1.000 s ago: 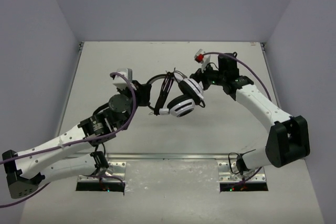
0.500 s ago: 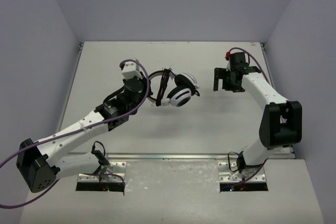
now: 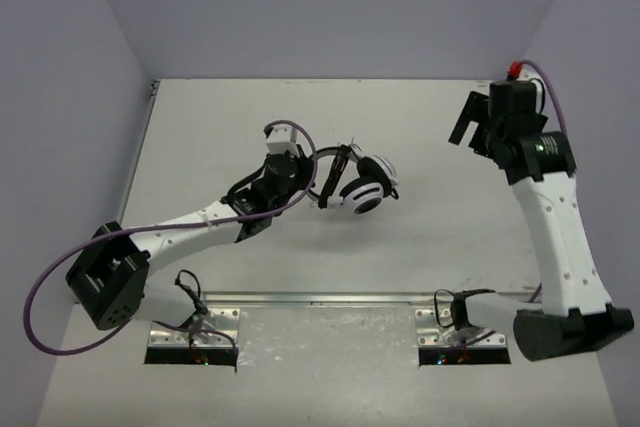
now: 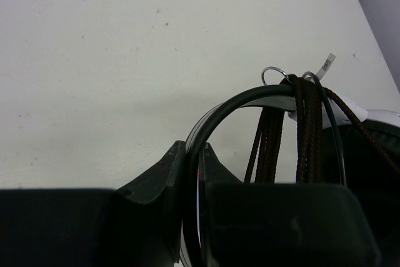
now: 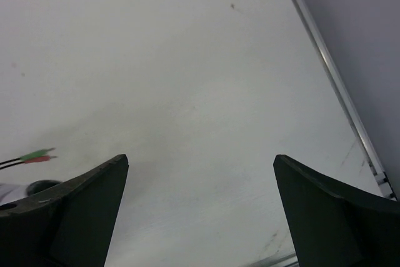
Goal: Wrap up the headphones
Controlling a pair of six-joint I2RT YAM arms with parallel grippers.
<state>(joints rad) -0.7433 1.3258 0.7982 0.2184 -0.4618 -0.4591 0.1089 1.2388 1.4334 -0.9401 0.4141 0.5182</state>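
Observation:
The headphones, with white oval earcups and black pads, hang near the table's middle. Their thin black headband is pinched between the jaws of my left gripper, which is shut on it. The long cable is wound in several loops over the headband beside the earcup. The plug ends, green and red, show at the left of the right wrist view. My right gripper is open and empty, raised at the far right, well away from the headphones.
Purple robot cables trail along both arms. The table's metal edge rail runs along the right side near my right gripper. Grey walls stand close on the left, back and right.
My right gripper has pulled back to the far right, rising. My left gripper has carried the headphones a little to the right.

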